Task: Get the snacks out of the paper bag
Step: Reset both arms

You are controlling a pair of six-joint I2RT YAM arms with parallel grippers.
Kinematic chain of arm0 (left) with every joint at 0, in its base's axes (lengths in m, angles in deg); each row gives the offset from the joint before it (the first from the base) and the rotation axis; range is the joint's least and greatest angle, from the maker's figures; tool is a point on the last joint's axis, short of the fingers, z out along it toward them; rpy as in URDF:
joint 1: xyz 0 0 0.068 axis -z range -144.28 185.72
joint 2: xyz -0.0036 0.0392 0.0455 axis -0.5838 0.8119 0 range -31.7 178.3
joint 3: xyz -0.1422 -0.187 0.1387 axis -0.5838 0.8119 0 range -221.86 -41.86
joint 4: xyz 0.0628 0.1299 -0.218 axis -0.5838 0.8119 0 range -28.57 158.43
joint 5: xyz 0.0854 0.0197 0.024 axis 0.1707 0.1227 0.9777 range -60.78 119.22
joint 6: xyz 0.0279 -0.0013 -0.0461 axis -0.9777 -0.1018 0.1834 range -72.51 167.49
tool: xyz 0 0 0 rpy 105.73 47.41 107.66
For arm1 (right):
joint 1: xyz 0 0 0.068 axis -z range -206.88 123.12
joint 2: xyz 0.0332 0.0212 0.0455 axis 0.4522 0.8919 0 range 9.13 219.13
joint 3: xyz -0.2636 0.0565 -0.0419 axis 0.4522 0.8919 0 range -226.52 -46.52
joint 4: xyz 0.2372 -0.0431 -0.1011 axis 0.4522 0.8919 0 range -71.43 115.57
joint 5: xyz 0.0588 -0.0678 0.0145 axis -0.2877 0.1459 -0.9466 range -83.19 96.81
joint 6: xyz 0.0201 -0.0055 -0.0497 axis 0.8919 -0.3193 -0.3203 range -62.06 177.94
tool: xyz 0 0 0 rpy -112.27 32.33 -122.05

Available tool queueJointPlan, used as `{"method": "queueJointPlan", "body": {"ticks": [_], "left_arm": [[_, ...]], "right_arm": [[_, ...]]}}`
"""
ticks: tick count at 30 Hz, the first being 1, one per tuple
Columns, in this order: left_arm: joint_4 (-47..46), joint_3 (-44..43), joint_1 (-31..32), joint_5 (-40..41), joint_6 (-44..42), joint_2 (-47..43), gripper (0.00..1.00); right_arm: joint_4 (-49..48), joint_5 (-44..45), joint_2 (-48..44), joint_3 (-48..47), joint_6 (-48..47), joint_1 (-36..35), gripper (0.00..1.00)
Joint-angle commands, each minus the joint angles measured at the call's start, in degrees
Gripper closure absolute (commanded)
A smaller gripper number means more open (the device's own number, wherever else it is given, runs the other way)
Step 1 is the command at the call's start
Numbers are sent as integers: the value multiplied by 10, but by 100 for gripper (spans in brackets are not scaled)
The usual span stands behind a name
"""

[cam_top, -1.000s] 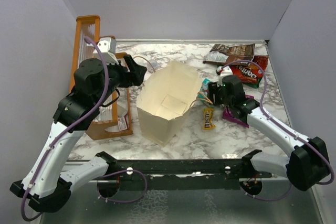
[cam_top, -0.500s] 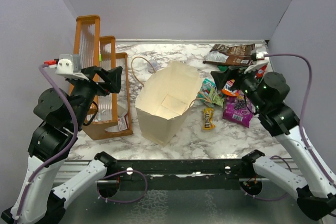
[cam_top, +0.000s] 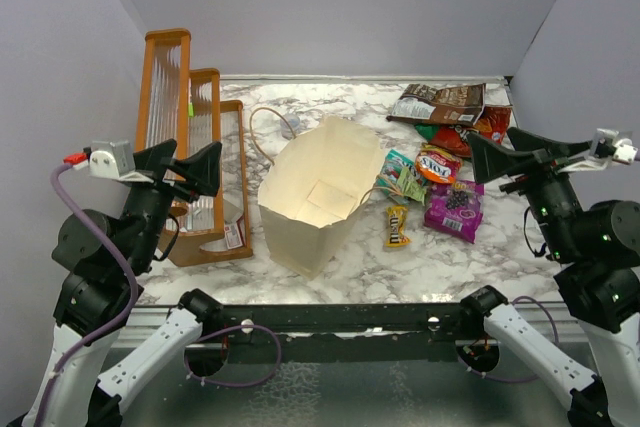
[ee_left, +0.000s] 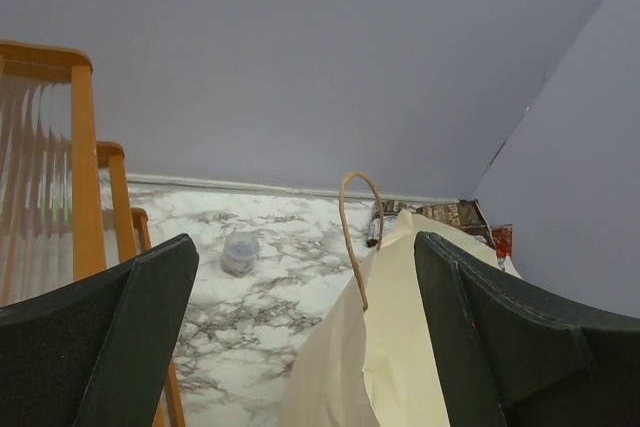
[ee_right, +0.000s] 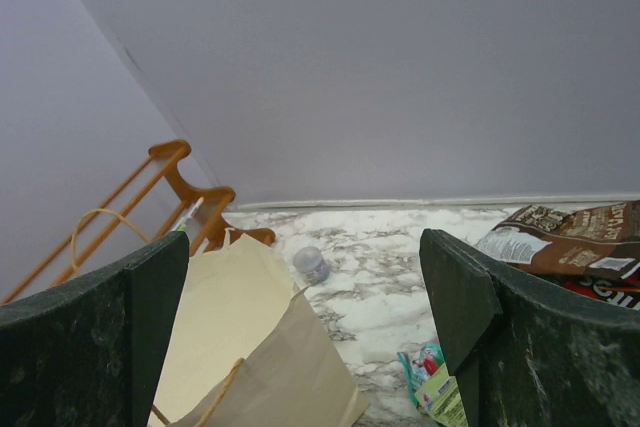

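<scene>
The cream paper bag (cam_top: 315,187) stands open at mid-table, and only its pale bottom shows inside. Right of it the snacks lie on the marble: a brown chip bag (cam_top: 440,102), an orange-red bag (cam_top: 484,125), a small orange packet (cam_top: 438,162), a purple pouch (cam_top: 453,209), a teal-pink packet (cam_top: 398,172) and a yellow-brown candy pack (cam_top: 397,227). My left gripper (cam_top: 185,162) hangs open and empty, raised left of the bag (ee_left: 400,347). My right gripper (cam_top: 492,142) is open and empty, high over the table's right side.
An orange-framed wooden rack (cam_top: 185,107) stands at the back left. A small clear cup (ee_left: 240,252) sits on the marble behind the bag, also in the right wrist view as the cup (ee_right: 311,264). Grey walls close in three sides.
Both arms have drawn back from the bag to either side and lifted. The right gripper left the purple pouch on the table. Both grippers' jaws have spread wider.
</scene>
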Motion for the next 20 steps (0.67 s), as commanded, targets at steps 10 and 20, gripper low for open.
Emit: {"method": "queueJointPlan", "body": {"ticks": [10,20], "left_arm": [[-5,58,1,-6,44,-93,6],[23,53,0,-4,46,-108,6]], "right_arm": [[63,40,-51,26,25,2,1],[76,38,-70,38,30,2,1]]}}
